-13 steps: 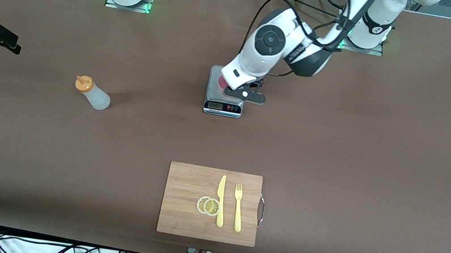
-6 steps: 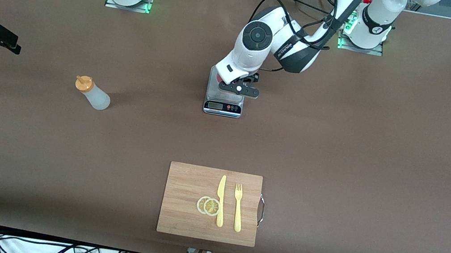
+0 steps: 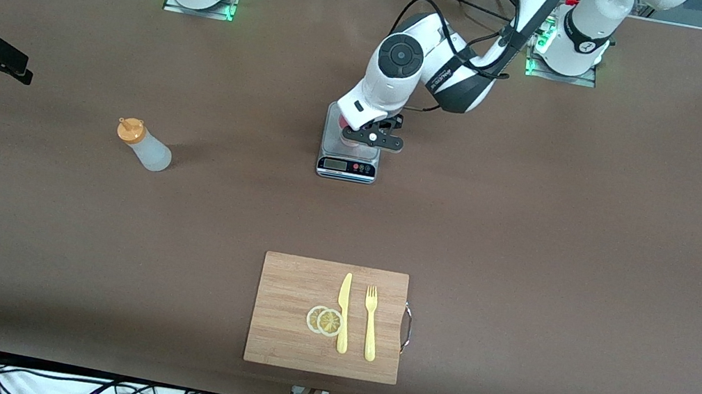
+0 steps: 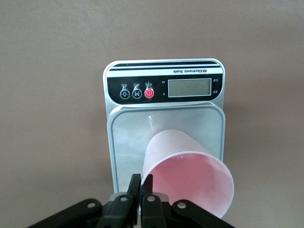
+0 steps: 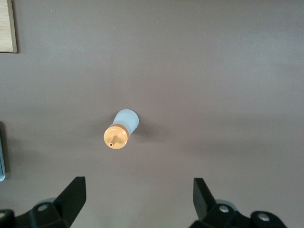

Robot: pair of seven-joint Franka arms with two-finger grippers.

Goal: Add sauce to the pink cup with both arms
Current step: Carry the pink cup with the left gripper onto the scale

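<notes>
So we've got the left gripper point(image 3: 367, 137) sitting in the upper middle of the front view, right over the scale point(image 3: 348, 154), and its jaws are pinched together on the rim of the pink cup point(image 4: 187, 173). In the left wrist view the two black fingers point(image 4: 140, 190) sandwich the cup's wall near its lip, and the cup is upright over the scale's point(image 4: 165, 128) steel plate, mouth toward the camera, with nothing visible inside it. We can't tell whether the cup's base is touching the plate or hanging just above it. From the front, only a sliver of the pink cup point(image 3: 342, 131) peeks out beside the white wrist. The sauce point(image 3: 143, 146) stands upright on the table point(image 3: 527, 239) at mid-left of the front view, toward the right arm's end and well apart from the scale, orange cap on top. The right gripper point(image 5: 137, 197) hangs high over it: in the right wrist view the jaws are spread wide apart at the bottom of the frame with the sauce point(image 5: 121, 129) seen from straight above in the middle, nothing between the fingers. Low in the middle of the front view there's a wooden cutting board point(image 3: 287, 286) with two lemon slices point(image 3: 324, 320), a yellow knife point(image 3: 343, 312) and a yellow fork point(image 3: 370, 323) lying on it.
</notes>
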